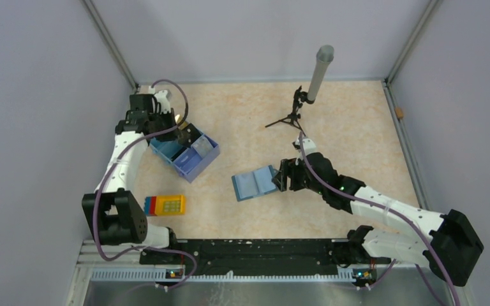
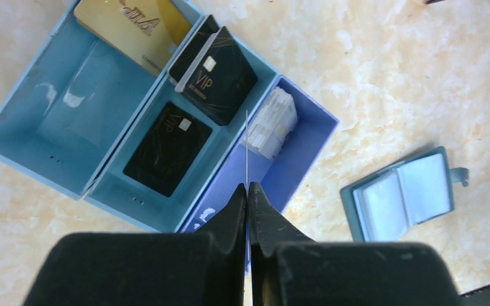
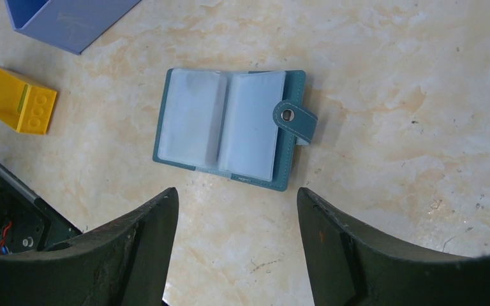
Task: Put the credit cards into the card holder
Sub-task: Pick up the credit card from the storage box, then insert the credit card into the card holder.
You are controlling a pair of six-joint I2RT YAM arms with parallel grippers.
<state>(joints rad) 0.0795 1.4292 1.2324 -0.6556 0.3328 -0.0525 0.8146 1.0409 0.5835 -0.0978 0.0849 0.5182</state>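
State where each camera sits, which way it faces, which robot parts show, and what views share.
Top external: above and behind, facing down on the marbled table; left arm and right arm whole.
Left wrist: on the left arm, facing down into the blue partitioned plastic tray; left gripper shut on a thin pale card.
Right wrist: on the right arm, facing down at the open teal folding card holder; right gripper open.
Shared: all three show the card holder.
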